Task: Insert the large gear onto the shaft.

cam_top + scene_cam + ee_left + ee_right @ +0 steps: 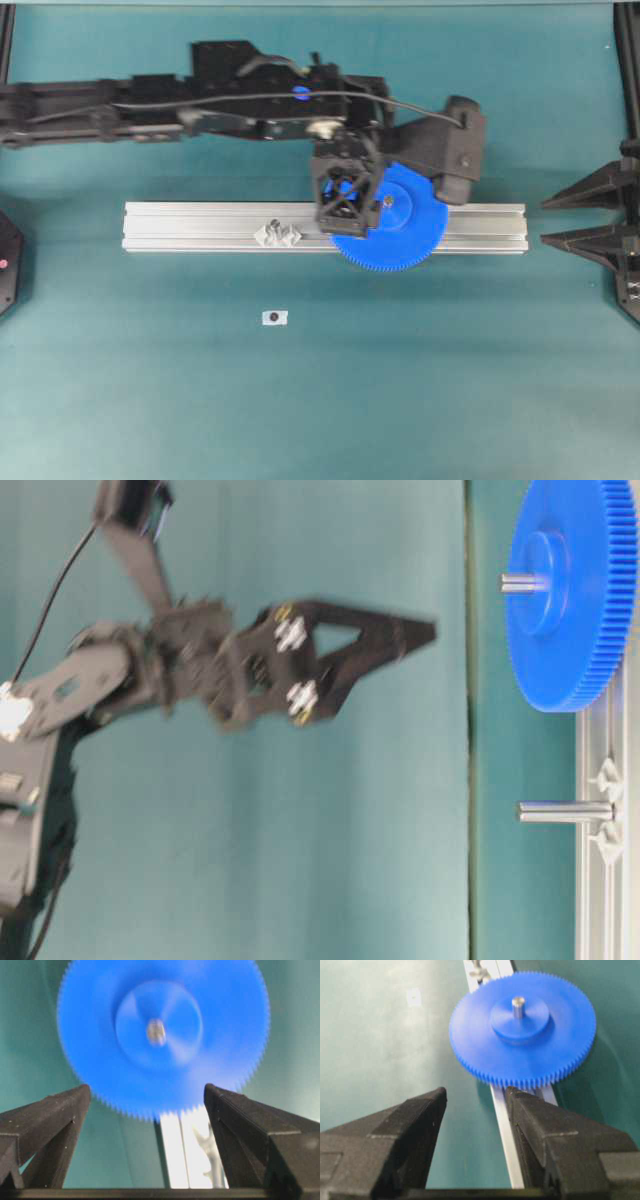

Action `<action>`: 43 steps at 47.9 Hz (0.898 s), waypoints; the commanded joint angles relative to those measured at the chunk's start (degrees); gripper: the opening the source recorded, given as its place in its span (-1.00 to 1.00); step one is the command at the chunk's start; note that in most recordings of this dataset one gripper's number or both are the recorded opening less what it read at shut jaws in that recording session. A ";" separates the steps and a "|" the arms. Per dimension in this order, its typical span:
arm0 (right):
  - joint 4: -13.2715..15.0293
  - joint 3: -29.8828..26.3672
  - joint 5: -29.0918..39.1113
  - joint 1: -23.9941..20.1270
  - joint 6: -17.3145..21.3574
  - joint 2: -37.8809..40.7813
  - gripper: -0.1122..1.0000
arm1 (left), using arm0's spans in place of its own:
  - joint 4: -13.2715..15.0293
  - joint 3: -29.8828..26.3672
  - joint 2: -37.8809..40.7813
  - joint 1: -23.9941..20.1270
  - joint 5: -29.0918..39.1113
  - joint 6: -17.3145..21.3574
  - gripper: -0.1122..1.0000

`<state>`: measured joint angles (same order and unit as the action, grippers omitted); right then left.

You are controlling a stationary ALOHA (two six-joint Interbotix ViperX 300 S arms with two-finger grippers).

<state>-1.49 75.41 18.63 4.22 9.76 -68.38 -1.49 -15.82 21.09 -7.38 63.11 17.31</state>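
Observation:
The large gear (400, 235), a bright blue toothed disc, lies flat on the aluminium rail (200, 228). The shaft (387, 201) pokes up through its hub. The right wrist view shows the same: the gear (522, 1035) with the pin tip (518, 1004) above the hub. My left gripper (350, 205) hangs above the gear's left part, open and empty, clear of it in the table-level view (425, 632). In its own blurred view, the gear (160, 1035) fills the top. My right gripper (545, 221) is open and empty to the right, its fingers (420, 1130) short of the gear.
A second pin in a clear mount (277, 234) stands on the rail left of the gear and also shows in the table-level view (560, 811). A small white tag (274, 317) lies on the green mat in front of the rail.

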 commanded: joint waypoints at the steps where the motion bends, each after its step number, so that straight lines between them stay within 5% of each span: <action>1: 0.35 -0.70 2.99 0.35 0.53 0.35 0.28 | -0.09 2.99 -5.27 0.00 -2.90 -0.26 0.87; 12: 0.53 -0.88 3.96 0.88 0.53 -0.26 0.28 | 0.00 14.50 -14.24 0.00 -14.85 -2.64 0.86; 29: 0.53 -1.32 4.66 0.88 0.53 -0.35 0.28 | 0.00 26.63 -22.59 2.90 -19.07 -6.42 0.85; 43: 0.97 -1.05 4.31 1.14 0.53 -0.62 0.28 | -0.09 39.81 -32.78 2.99 -31.99 -15.56 0.85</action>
<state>-0.88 75.32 23.73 5.01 9.76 -69.43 -1.49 22.06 -7.73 -4.57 33.31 2.46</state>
